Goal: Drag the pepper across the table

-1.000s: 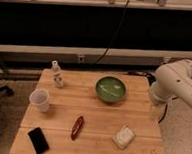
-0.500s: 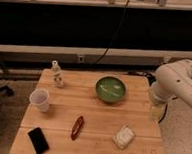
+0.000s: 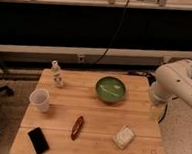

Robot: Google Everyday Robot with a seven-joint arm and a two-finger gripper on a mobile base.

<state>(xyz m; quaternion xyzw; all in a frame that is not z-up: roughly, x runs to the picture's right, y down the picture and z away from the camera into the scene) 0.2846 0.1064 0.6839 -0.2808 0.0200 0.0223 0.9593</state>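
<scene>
Pincer (image 3: 156,113) high above table (image 3: 101,123), right side, under bent arm (image 3: 178,84)

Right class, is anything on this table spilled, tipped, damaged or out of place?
Nothing stands out. The cup and small bottle stand upright, the green bowl sits level, and the pepper, phone and white block lie flat on the table, no spills. The gripper hangs by the table's right edge.

White cup (image 3: 40,99) left, sm clear bottle (image 3: 56,74) far left, green bowl (image 3: 111,88) far ctr, black phone (image 3: 38,140) near left, white pkg (image 3: 124,136) near right
</scene>
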